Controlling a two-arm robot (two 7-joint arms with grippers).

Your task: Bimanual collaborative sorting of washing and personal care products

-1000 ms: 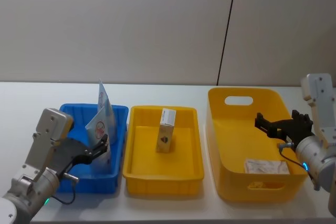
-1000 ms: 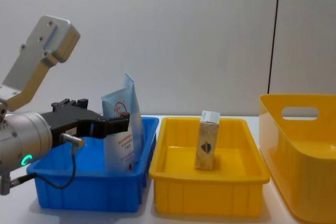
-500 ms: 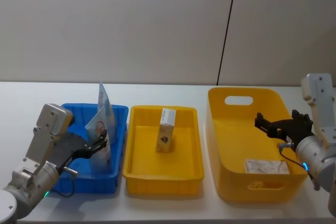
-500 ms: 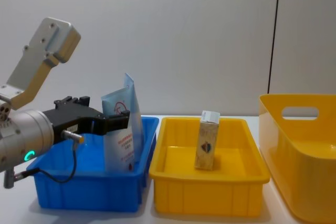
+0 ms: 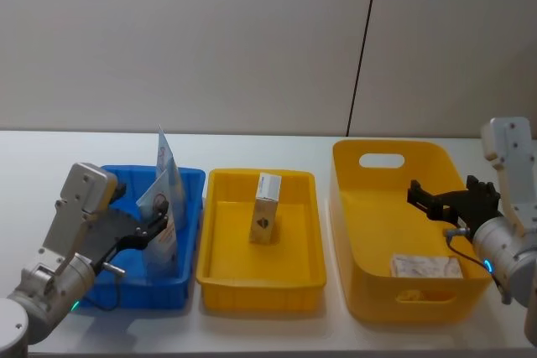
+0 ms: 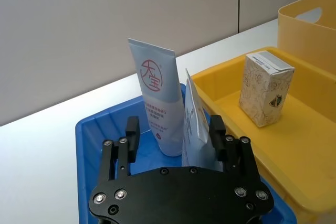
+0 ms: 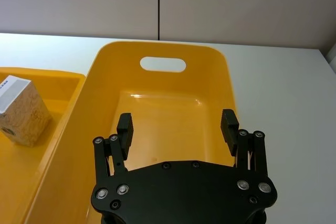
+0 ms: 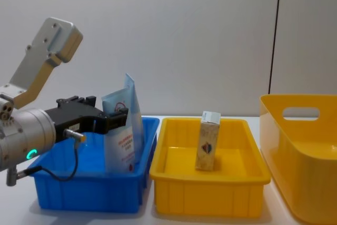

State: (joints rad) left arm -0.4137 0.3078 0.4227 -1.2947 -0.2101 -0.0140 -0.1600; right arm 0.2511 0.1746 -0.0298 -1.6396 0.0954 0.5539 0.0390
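Two pale-blue-and-white products stand in the blue bin (image 5: 191,176): a tall tube (image 5: 165,157) (image 6: 155,98) with a red round logo, and a pouch (image 5: 159,204) (image 8: 122,143) in front of it. My left gripper (image 5: 159,222) (image 6: 174,132) (image 8: 121,117) is open right by them, and the pouch (image 6: 192,124) stands just inside one finger. A beige speckled carton (image 5: 267,207) (image 8: 208,140) stands upright in the middle yellow tray (image 5: 260,278). A pale patterned pack (image 5: 425,267) lies in the large yellow bin (image 5: 394,148). Over that bin my right gripper (image 5: 418,196) (image 7: 177,125) hovers open, with nothing between its fingers.
The three containers stand side by side on a white table (image 5: 268,337), close to its near edge. A plain wall rises behind them. Bare table lies behind the bins and at the far left.
My left gripper has drawn back slightly beside the pouch. The pouches, the carton and the right arm have not moved.
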